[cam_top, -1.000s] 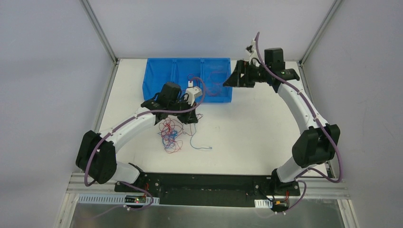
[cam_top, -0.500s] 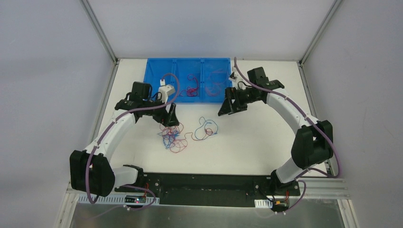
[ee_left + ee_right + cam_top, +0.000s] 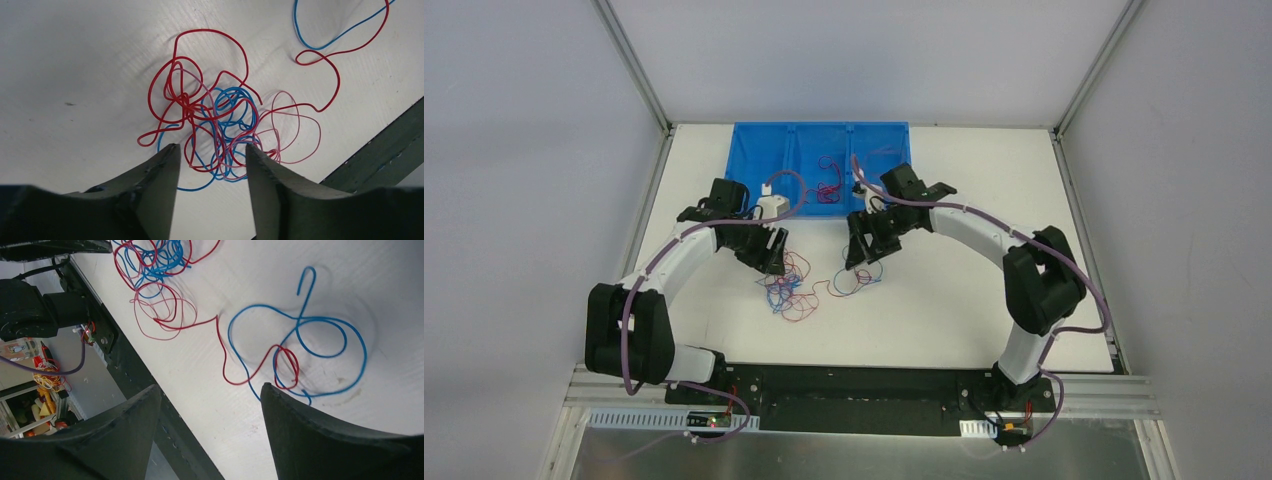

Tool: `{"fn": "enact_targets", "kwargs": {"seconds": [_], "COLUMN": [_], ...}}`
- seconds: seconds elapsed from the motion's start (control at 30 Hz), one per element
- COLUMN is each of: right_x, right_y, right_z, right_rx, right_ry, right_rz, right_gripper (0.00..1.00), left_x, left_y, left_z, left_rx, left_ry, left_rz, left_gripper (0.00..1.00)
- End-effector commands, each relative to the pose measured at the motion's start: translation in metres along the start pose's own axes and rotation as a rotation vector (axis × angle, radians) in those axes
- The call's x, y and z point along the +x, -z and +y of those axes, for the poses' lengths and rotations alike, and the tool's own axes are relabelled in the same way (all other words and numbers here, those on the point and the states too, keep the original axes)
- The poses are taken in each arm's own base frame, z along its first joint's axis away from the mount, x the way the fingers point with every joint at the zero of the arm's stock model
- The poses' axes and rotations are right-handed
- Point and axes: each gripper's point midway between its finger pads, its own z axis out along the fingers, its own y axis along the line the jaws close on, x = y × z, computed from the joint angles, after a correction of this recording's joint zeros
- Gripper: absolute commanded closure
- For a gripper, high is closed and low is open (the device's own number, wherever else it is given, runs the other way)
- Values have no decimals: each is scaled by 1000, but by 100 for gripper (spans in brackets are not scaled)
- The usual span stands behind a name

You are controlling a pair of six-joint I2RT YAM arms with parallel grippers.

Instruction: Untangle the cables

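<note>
The cables lie on the white table in two groups. A knot of red, pink and blue cables point(image 3: 786, 290) point(image 3: 215, 120) sits under my left gripper point(image 3: 770, 256) point(image 3: 211, 149), which is open; the wires lie on the table below its tips, not pinched. A looser blue loop crossed by a red cable point(image 3: 860, 280) point(image 3: 300, 337) lies to the right. My right gripper point(image 3: 860, 256) point(image 3: 210, 387) hovers over it, open and holding nothing. A red strand point(image 3: 220, 340) runs from this loop back to the knot point(image 3: 150, 262).
A blue three-bin tray point(image 3: 759, 165) stands at the back, with red cables in its middle bin point(image 3: 829, 187) and right bin point(image 3: 884, 158). The black base rail point(image 3: 854, 385) point(image 3: 130, 367) runs along the table's near edge.
My left gripper opened and pulled back left over the knot; a blue-and-red loop now lies to its right. My right arm swung from the tray down to that loop, its jaws narrowing slightly.
</note>
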Motion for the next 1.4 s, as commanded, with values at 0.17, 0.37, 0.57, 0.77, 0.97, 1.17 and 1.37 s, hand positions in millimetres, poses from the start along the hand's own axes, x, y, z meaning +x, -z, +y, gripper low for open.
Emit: {"fn": "enact_targets", "kwargs": {"seconds": [0.17,0.37,0.57,0.77,0.97,1.17,1.37], "right_x": [-9,6,18,30,42,59,70], "right_y": [-38,-54,-63,-63,-59,-36,16], "right_z": [6,5,-6,-13,-21,-38,-52], "right_rx": [-3,8,32,55,88,116,94], "right_ry": [12,9,-16,-24,-7,4,97], "right_rz": [-21,27,62,87,125,143,51], "right_gripper": [28,32,45,47,53,100,100], "left_x": [-1,4,-6,-1,-15,-69,-124], "left_y": [6,-2,0,-9,-6,59,139], "left_z": [-18,-19,-22,-13,-22,-90,-152], "left_rx": [63,88,102,62,100,306,465], "left_ry": [5,65,59,121,152,100,8], "left_rz": [-63,-33,-69,-39,-79,-295,-460], "left_gripper": [63,73,86,69,97,100,100]}}
